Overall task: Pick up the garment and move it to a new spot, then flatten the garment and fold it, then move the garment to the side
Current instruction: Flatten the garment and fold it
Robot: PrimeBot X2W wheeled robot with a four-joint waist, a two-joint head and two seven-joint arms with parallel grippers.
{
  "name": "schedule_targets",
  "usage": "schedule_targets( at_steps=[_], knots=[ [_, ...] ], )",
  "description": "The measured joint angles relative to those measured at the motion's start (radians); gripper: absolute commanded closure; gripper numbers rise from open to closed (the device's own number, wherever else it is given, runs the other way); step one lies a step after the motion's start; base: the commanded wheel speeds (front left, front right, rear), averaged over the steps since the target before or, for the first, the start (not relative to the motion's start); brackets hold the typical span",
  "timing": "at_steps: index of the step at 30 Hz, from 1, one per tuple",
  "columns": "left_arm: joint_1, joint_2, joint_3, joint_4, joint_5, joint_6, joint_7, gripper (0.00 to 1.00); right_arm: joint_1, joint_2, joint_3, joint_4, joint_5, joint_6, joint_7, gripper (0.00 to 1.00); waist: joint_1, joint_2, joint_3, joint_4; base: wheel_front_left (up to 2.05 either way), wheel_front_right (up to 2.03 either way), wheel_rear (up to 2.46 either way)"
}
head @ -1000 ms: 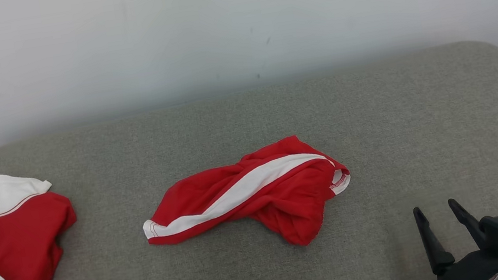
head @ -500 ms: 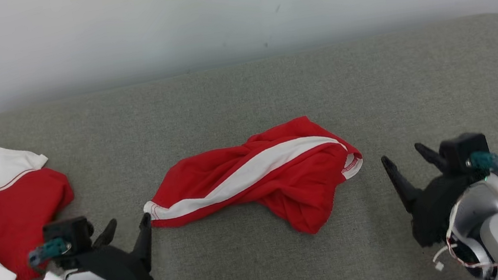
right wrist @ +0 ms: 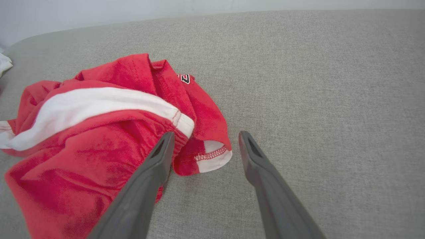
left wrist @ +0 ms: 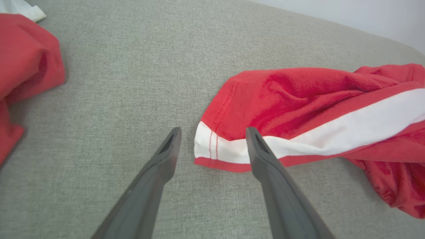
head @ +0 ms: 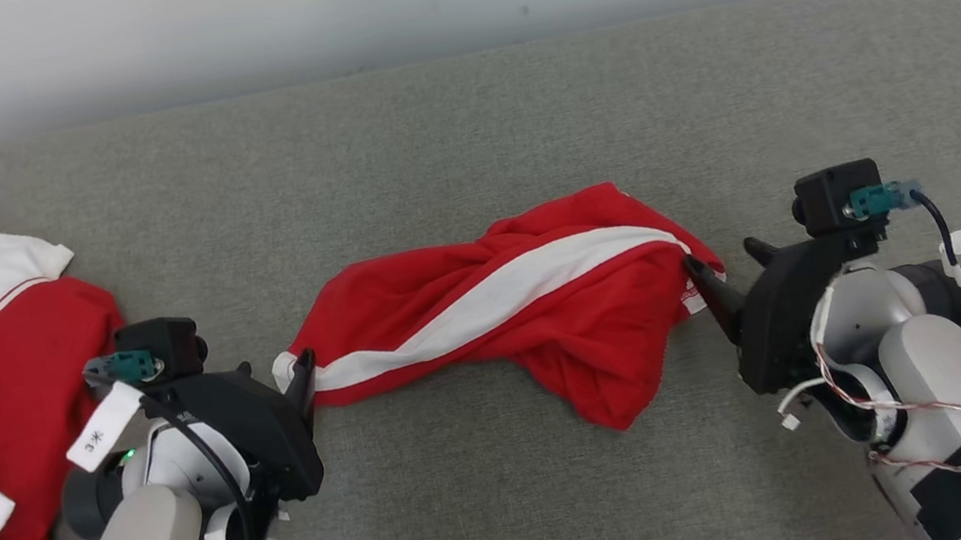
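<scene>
Red garment [head: 534,310] lies bunched; step 1, pickup. Both open: left hand [left wrist: 213,132] astride its left end, right hand [right wrist: 206,134] astride right. Next: close both, lift tog.

Work surface: grey woven-fabric upholstered pad [head: 461,139] with rounded far corners. Might be a sofa seat or a padded bench, can't tell which. Weave is even and lies flat. Behind it is a plain off-white painted wall [head: 260,7] with a few small dark scuff marks [head: 525,11]. Light is soft and diffuse, shadows faint.
</scene>
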Motion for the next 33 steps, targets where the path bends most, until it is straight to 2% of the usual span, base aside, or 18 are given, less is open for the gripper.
schedule_targets(
  at_steps=[4, 9, 20, 25, 28, 29, 30, 31, 32, 33],
  knots=[
    [-0.027, 0.000, 0.000, 0.021, 0.001, 0.002, 0.021, 0.00, -0.023, 0.047, -0.038, 0.007, 0.063, -0.041, 0.038, 0.00, -0.0002, -0.0001, 0.014, 0.012, 0.00, 0.00, 0.00],
    [-0.061, 0.000, -0.001, 0.038, 0.003, 0.002, 0.044, 0.00, -0.063, 0.051, -0.068, 0.003, 0.115, -0.078, 0.075, 0.00, -0.0002, 0.0000, 0.029, 0.022, 0.00, 0.00, 0.00],
    [-0.101, -0.015, -0.006, 0.083, 0.005, 0.001, 0.082, 0.00, -0.081, 0.053, -0.052, -0.013, 0.159, -0.099, 0.152, 0.00, -0.0002, 0.0000, 0.043, 0.029, 0.00, 0.00, 0.00],
    [-0.100, -0.017, -0.016, 0.091, -0.003, -0.013, 0.113, 0.00, -0.081, 0.054, -0.043, -0.020, 0.170, -0.105, 0.169, 0.00, -0.0002, 0.0000, 0.041, 0.026, 0.00, 0.00, 0.00],
    [-0.100, -0.015, -0.017, 0.097, -0.003, -0.022, 0.119, 0.16, -0.081, 0.054, -0.039, -0.022, 0.170, -0.112, 0.174, 0.00, -0.0002, -0.0001, 0.039, 0.024, 0.00, 0.00, 0.00],
    [-0.100, -0.014, -0.018, 0.099, -0.004, -0.022, 0.125, 0.47, -0.081, 0.054, -0.037, -0.024, 0.170, -0.113, 0.180, 0.00, -0.0002, 0.0000, 0.039, 0.024, 0.00, 0.00, 0.00],
    [-0.101, -0.014, -0.018, 0.102, -0.005, -0.022, 0.126, 0.65, -0.081, 0.054, -0.034, -0.025, 0.170, -0.113, 0.181, 0.00, -0.0002, -0.0001, 0.038, 0.023, 0.00, 0.00, 0.00],
    [-0.101, -0.014, -0.018, 0.104, -0.008, -0.023, 0.126, 0.89, -0.081, 0.054, -0.030, -0.027, 0.170, -0.114, 0.187, 0.00, -0.0003, -0.0001, 0.038, 0.021, 0.00, 0.00, 0.00],
    [-0.100, -0.014, -0.018, 0.107, -0.009, -0.027, 0.130, 1.00, -0.080, 0.054, -0.025, -0.030, 0.170, -0.114, 0.193, 0.00, -0.0002, -0.0001, 0.038, 0.020, 0.00, 0.00, 0.00],
    [-0.100, -0.014, -0.018, 0.108, -0.009, -0.029, 0.130, 1.00, -0.080, 0.054, -0.019, -0.033, 0.171, -0.114, 0.198, 0.00, -0.0002, -0.0001, 0.039, 0.018, 0.00, 0.00, 0.00]
  ],
)
